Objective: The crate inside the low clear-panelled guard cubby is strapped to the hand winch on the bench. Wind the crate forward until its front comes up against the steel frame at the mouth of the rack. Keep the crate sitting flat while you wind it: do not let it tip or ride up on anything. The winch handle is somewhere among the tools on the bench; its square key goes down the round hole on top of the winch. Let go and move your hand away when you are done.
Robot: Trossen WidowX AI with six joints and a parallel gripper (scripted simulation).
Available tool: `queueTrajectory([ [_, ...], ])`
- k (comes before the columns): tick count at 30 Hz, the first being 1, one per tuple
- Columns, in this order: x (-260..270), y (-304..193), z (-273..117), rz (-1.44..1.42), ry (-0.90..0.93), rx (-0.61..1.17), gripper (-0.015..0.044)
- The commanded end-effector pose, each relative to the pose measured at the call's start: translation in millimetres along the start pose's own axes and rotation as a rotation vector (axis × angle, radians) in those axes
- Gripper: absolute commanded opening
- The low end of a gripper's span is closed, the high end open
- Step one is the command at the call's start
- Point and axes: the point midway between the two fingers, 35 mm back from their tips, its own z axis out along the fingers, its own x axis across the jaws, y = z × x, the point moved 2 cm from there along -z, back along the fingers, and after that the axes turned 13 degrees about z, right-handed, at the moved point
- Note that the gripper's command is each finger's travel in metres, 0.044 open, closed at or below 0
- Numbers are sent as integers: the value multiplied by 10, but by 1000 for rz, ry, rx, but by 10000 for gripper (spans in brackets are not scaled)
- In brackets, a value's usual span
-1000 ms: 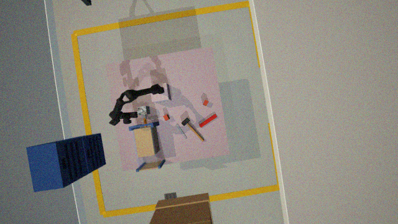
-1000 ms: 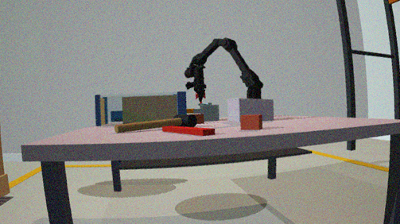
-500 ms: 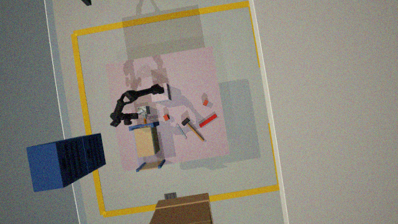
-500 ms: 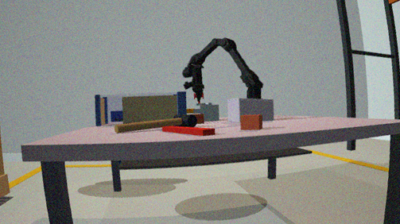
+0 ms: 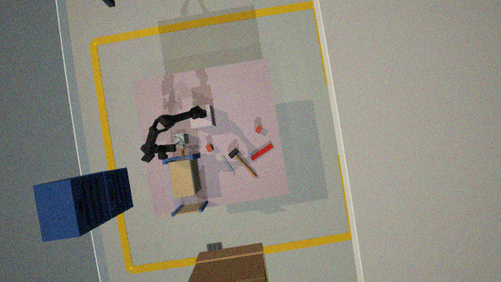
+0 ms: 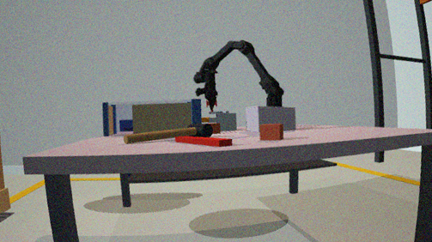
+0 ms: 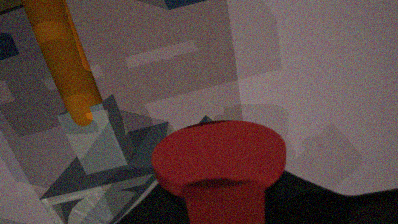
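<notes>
My gripper (image 6: 211,106) (image 7: 212,158) is shut on the winch handle, low over the winch. The handle's pale arm (image 6: 212,113) shows under the fingertips; its key end is hidden. The grey winch (image 5: 181,139) (image 6: 226,121) (image 7: 100,160) stands at the cubby's mouth, with an orange strap (image 5: 182,151) (image 7: 65,60) running to the crate. The tan crate (image 5: 183,178) (image 6: 160,117) sits flat inside the cubby, its front end close behind the blue front frame (image 5: 169,160) (image 6: 196,112). I cannot tell whether they touch.
A hammer (image 5: 246,164) (image 6: 162,134), a red bar (image 5: 262,152) (image 6: 204,140), a thin rod (image 5: 228,164) and two orange-red blocks (image 5: 210,147) (image 5: 258,129) lie beside the cubby and winch. A pale box (image 5: 203,122) (image 6: 274,120) stands under the arm's base.
</notes>
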Motion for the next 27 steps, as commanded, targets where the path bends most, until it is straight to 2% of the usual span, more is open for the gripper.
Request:
queueTrajectory([
  [1, 209, 93, -9, -24, 37, -13, 0],
  [27, 530, 146, -20, -24, 40, -13, 0],
])
